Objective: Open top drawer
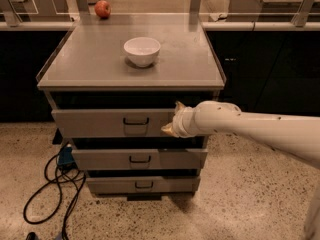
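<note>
Looks like a canteen-type kitchen: terrazzo floor (250,194), grey metal surface (185,59) with a bowl (142,50), an apple (102,8) behind. End effector (171,120) sits at the top drawer (100,123).
</note>
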You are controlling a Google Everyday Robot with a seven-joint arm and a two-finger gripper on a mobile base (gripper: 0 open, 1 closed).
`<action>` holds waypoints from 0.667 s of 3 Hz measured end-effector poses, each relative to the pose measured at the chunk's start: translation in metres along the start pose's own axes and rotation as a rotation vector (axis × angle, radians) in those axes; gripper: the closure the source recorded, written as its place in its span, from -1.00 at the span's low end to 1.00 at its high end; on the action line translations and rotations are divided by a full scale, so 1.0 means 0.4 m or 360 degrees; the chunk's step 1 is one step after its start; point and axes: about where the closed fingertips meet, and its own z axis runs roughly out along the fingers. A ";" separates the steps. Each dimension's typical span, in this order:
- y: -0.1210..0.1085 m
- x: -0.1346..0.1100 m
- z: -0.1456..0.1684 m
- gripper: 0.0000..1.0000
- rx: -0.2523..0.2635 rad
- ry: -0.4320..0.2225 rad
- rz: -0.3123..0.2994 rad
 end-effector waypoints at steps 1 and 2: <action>0.000 0.000 0.000 0.78 0.0000 0.0000 0.0000; 0.000 -0.001 -0.001 1.00 0.0000 0.0000 0.0000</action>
